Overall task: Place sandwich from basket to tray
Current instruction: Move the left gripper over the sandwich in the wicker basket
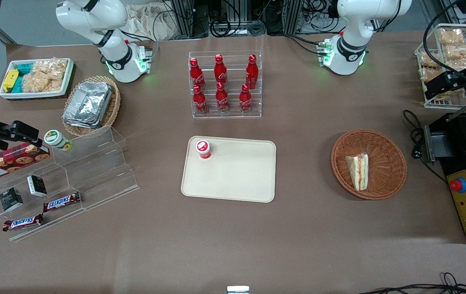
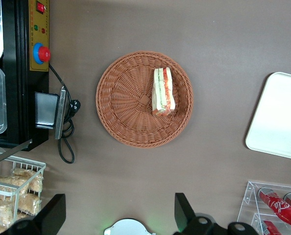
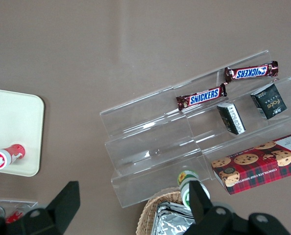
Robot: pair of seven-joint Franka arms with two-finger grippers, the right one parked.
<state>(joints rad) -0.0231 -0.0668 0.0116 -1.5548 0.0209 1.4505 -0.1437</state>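
— Brown worktop [image 1: 306,228] all round us; where do we stand with the sandwich [image 1: 358,171]?

— We see it lying in the reddish-brown basket [image 1: 384,143], toward the working arm's end of the worktop. The wedge rests on the basket's floor, off-centre, on the side facing the tray [image 1: 233,179].

— And our gripper [image 2: 118,215]?

— High above the worktop, looking straight down, with its two fingers spread wide and nothing between them. We hold nothing yet.

— Which way does the sandwich lie from it?

— In the wrist view the basket sits ahead of the fingers, not between them, so we judge that we must travel forward over the basket and then descend. The wedge's long axis runs across the line joining our fingertips, which suits us: the fingers could close on its two flat bread faces without much turning of the wrist.

— The tray?

— Well apart from the basket, mid-worktop, with a small red-capped bottle [image 1: 203,149] on its far corner. Most of it is bare, so we'd set down there.
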